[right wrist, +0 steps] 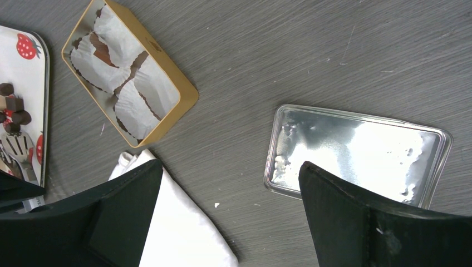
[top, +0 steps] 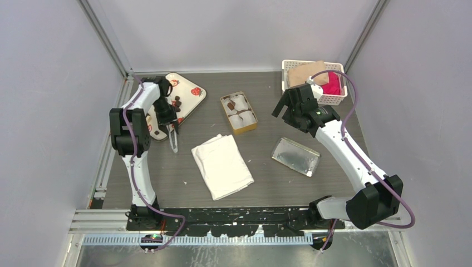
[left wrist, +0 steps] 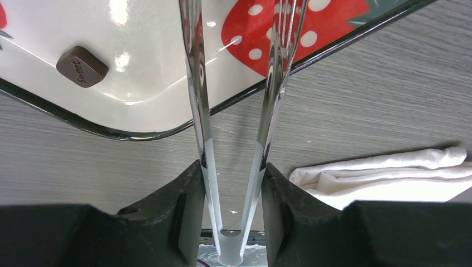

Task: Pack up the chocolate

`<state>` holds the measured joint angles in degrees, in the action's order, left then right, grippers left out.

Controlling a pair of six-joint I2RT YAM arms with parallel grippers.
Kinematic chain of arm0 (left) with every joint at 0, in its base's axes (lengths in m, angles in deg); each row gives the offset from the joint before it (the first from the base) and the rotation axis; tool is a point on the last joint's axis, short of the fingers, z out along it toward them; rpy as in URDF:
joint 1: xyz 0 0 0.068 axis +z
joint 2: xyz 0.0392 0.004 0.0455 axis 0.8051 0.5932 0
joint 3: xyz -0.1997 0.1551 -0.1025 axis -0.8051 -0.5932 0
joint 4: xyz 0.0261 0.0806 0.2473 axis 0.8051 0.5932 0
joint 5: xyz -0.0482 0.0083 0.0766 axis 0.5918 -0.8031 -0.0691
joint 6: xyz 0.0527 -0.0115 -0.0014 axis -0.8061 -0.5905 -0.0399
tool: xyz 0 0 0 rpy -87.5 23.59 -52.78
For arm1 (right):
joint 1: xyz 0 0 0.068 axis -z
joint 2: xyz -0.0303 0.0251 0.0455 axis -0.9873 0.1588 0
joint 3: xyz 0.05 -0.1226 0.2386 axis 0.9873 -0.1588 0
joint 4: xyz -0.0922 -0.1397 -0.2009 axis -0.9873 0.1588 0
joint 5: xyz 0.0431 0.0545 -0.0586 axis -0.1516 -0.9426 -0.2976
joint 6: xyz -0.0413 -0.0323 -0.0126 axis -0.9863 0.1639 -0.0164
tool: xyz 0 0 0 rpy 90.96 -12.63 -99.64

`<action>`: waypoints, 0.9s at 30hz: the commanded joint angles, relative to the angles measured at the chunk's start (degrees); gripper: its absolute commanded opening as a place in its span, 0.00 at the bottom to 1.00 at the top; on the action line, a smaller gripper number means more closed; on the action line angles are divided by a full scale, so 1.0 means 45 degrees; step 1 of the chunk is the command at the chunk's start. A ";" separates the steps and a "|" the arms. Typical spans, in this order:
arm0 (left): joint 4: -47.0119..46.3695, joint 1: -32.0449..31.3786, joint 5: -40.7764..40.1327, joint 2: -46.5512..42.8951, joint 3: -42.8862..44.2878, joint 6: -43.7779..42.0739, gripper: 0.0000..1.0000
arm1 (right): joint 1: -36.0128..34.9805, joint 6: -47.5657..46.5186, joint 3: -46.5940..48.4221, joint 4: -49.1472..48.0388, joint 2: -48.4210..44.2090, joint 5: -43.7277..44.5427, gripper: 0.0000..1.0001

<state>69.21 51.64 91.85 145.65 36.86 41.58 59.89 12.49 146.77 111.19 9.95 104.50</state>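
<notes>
Several dark chocolate lumps (top: 177, 103) lie on the white strawberry tray (top: 192, 100); the left wrist view shows one square piece (left wrist: 82, 67) on that tray (left wrist: 139, 105). My left gripper (left wrist: 231, 167) is shut on metal tongs (left wrist: 200, 100), whose two arms stand apart and reach over the tray's rim, tips out of frame. From above, the left gripper (top: 168, 123) sits at the tray's near edge with the tongs (top: 174, 139). The gold tin (top: 239, 112) holds white paper cups and a brown piece (right wrist: 100, 50). My right gripper (right wrist: 231, 167) hangs open and empty above the table.
A silver lid (top: 295, 157) lies right of a folded white cloth (top: 221, 165). A white basket (top: 314, 82) with brown and red items stands at the back right. Metal frame posts rise at the table's back corners.
</notes>
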 commanded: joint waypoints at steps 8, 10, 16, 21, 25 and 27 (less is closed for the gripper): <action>0.0564 0.0127 -0.0106 0.0431 0.0330 -0.0441 0.40 | 0.0032 0.0106 0.0168 -0.0354 -0.0409 0.0077 0.98; 0.0541 0.0127 -0.0063 0.0435 0.0339 -0.0411 0.37 | 0.0032 0.0120 0.0148 -0.0352 -0.0421 0.0102 0.98; 0.0545 0.0127 -0.0171 0.0243 0.0410 -0.0423 0.10 | 0.0041 0.0159 0.0073 -0.0352 -0.0491 0.0172 0.98; 0.0770 0.0127 -0.0151 -0.0093 0.0663 -0.0440 0.02 | 0.0032 0.0160 0.0070 -0.0391 -0.0471 0.0194 0.98; 0.0899 0.0127 0.0101 -0.0565 0.0888 -0.0563 0.00 | 0.0039 0.0160 0.0089 -0.0412 -0.0426 0.0158 0.98; 0.0961 0.0117 0.0107 -0.0837 0.0949 -0.0648 0.00 | 0.0032 0.0160 0.0090 -0.0411 -0.0409 0.0125 0.98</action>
<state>71.27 51.77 91.48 147.99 38.26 40.00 59.89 12.49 146.66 111.19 9.95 104.52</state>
